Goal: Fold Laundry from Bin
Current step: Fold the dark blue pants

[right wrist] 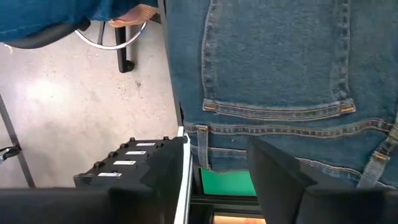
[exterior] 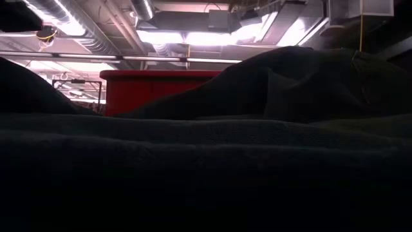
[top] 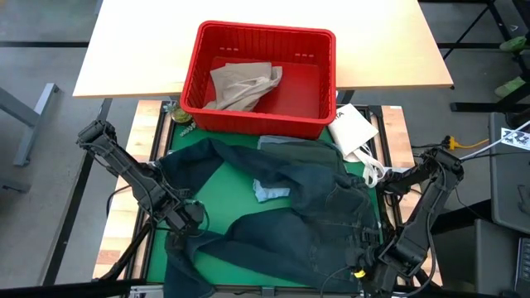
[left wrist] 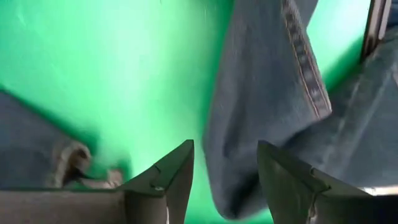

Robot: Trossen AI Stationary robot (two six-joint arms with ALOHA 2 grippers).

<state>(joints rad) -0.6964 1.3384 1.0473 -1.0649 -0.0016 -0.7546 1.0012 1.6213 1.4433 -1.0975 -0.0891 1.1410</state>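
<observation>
While the tan khaki trousers (top: 242,85) lie in the red bin (top: 192,76) at upper centre of the high view, the denim jeans (top: 323,207) are spread over the green mat (top: 228,194) on the desk, so the step in hand looks like flattening them before folding. The left gripper (top: 189,217), lower left, has its jaws apart astride a leg hem, gripping nothing. The right gripper (top: 373,266), lower right, stands with jaws apart at the waistband. Next, each probably needs to pinch an edge.
</observation>
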